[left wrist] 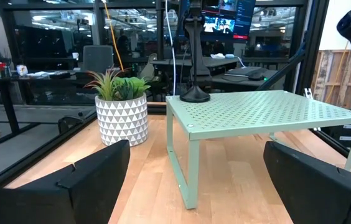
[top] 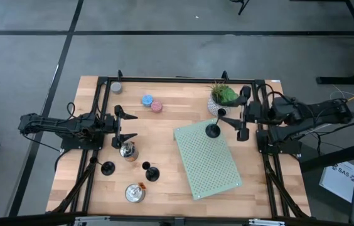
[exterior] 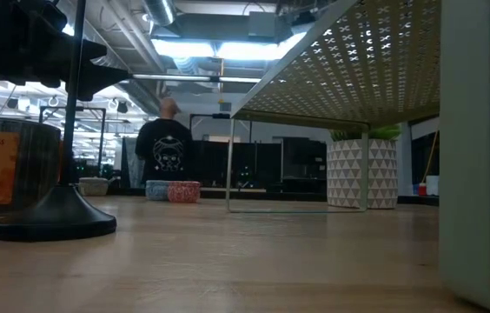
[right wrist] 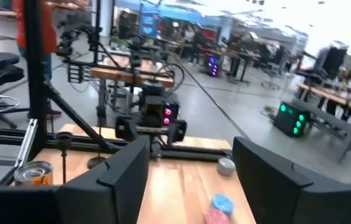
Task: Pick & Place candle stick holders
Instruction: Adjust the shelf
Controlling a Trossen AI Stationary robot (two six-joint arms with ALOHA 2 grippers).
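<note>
**A:** Right, risks first. One matte-black candle stick holder with round base and thin stem [top: 213, 130] standing on the pale green perforated metal shelf [top: 209, 164], near its far corner beside the white geometric pot with green plant [top: 222, 100]. Top-heavy by the look of it; a knock from the right gripper [top: 232, 123], just beside that shelf corner with fingers apart and nothing between them, could tip it off the edge.

**B:** And the other two holders?

**A:** Off the shelf's left side on the wood: one [top: 107, 167] farther out, one [top: 151, 173] nearer. Shiny silver round tins [top: 128, 150] [top: 135, 193] close by, so likely collisions on approach. Left gripper [top: 124, 126] also left of the shelf, fingers spread, holding nothing.

**B:** Surface, room?

**A:** Light butcher-block wooden table [top: 164, 132], black frame. Small blue and pink round candles [top: 152, 103] beyond the shelf's far-left corner. Past the table: grey floor, monitors, benches, a person in dark clothing [exterior: 165, 143].
</note>
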